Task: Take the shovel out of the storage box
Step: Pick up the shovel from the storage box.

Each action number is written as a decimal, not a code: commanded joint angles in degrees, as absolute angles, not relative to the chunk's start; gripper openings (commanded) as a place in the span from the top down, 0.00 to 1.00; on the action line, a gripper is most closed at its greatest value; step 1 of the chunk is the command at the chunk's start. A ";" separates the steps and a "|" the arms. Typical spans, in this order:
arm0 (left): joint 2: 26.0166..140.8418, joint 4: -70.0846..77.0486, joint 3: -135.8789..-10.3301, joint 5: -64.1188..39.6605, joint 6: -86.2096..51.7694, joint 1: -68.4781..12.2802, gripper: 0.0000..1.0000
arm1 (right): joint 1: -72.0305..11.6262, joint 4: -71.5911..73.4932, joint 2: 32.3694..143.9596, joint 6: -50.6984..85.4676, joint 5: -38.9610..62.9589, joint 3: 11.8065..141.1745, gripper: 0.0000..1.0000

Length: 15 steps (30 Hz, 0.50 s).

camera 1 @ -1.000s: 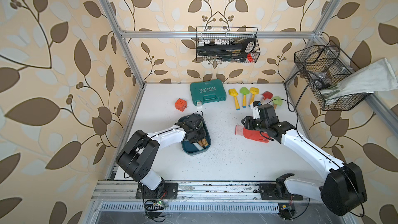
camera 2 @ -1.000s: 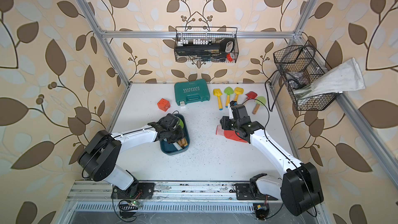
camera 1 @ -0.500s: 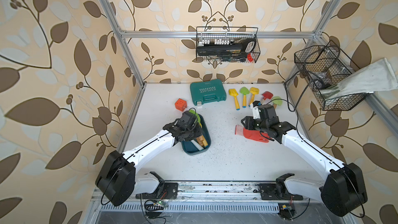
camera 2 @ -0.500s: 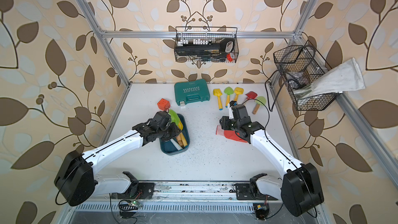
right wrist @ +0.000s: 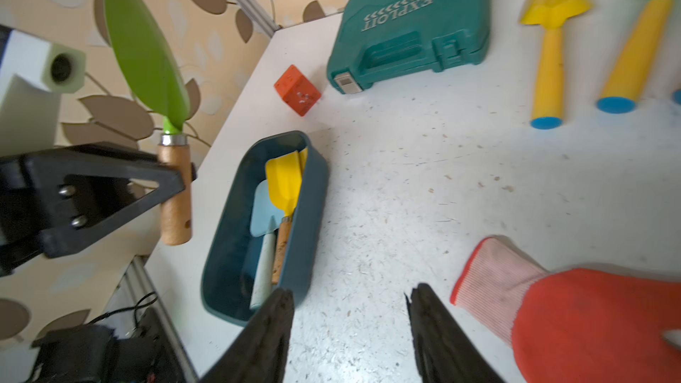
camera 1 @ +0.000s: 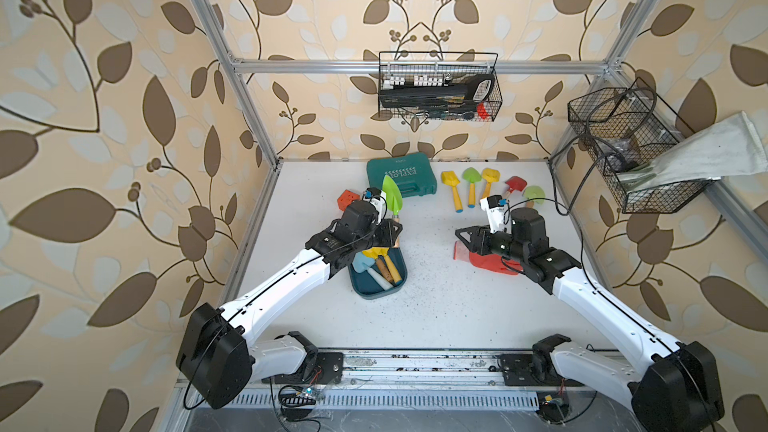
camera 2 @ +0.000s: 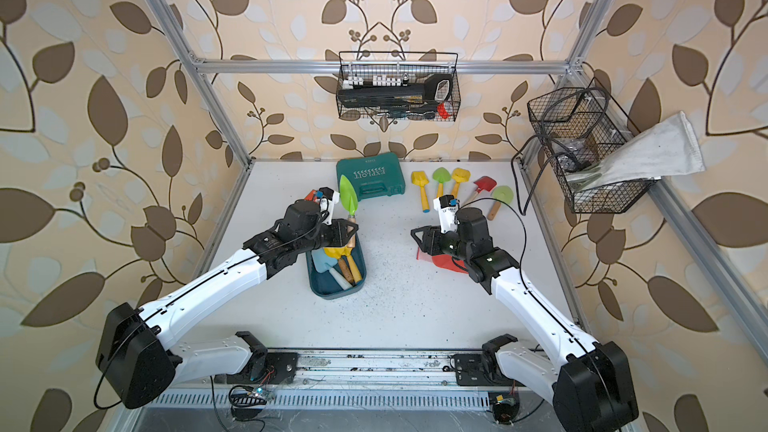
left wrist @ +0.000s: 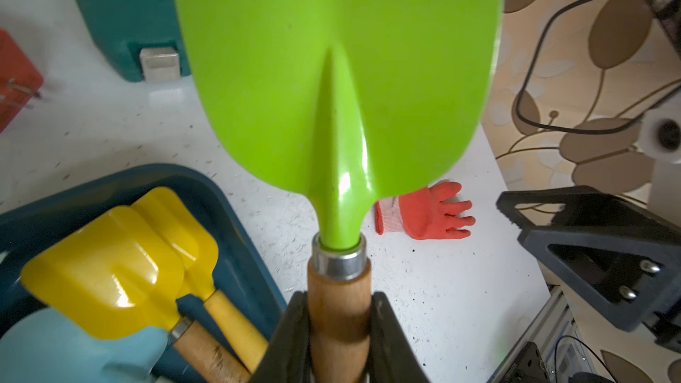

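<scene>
**green shovel is coming up out of the box**

my left gripper (left wrist: 339,329) is pinching the wooden handle of the green shovel (left wrist: 339,68), fingers pressing on both its sides, blade pointing away from my fingertips. i am holding it over the far end of the storage box (camera 1: 376,293). it is looking clear of the rim, so i am judging the lift done and the hand-over to my right gripper next. a yellow shovel (left wrist: 121,259) is lying in the box below these fingers. my right gripper (right wrist: 350,326) is hovering with fingers spread, holding nothing, the red glove (right wrist: 589,318) just beside it. bare table (camera 1: 432,284) is lying open between my two grippers. the green case (camera 1: 401,174) is sitting beyond the blade tip.
</scene>
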<state>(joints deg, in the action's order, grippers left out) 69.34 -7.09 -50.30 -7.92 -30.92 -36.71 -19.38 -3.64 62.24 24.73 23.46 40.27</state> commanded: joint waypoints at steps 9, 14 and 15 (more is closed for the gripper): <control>62.38 12.46 -41.28 -15.81 -21.80 -36.48 0.95 | -26.82 11.79 68.37 24.02 40.08 38.76 0.46; 62.65 14.90 -40.98 -16.62 -21.79 -36.47 0.98 | -29.75 15.99 71.35 24.35 41.72 38.89 0.45; 62.90 14.90 -41.60 -17.30 -22.28 -36.52 0.98 | -30.13 16.61 72.03 24.26 42.36 39.01 0.45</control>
